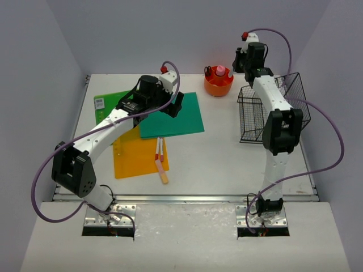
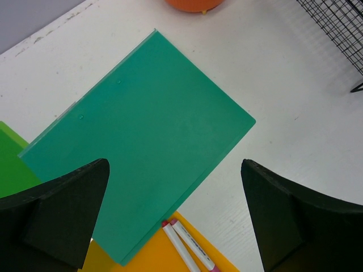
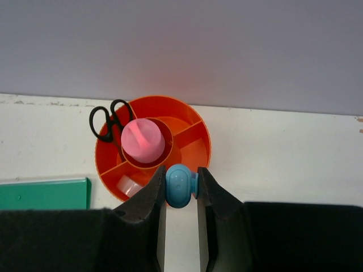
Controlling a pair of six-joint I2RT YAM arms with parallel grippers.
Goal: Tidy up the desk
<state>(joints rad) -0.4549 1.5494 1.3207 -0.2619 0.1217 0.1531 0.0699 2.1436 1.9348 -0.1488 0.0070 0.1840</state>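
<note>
Desk: white top, metal rail along the near edge, pale lavender walls around it.
Teal folder: lies flat near the middle, its near-left corner over an orange folder.
Green folder: left of the teal one; the left arm hides where they meet.
Markers: two thin white ones side by side on the orange folder's right edge, with a peach marker just nearer.
Orange caddy: round, at the far edge, with a pink item in its centre.
Wire basket: black, on the right side; the right arm crosses above it.
Left gripper: hovers over the teal folder's far part — jaw spread unreadable here.
Right gripper: just right of the caddy.
</note>
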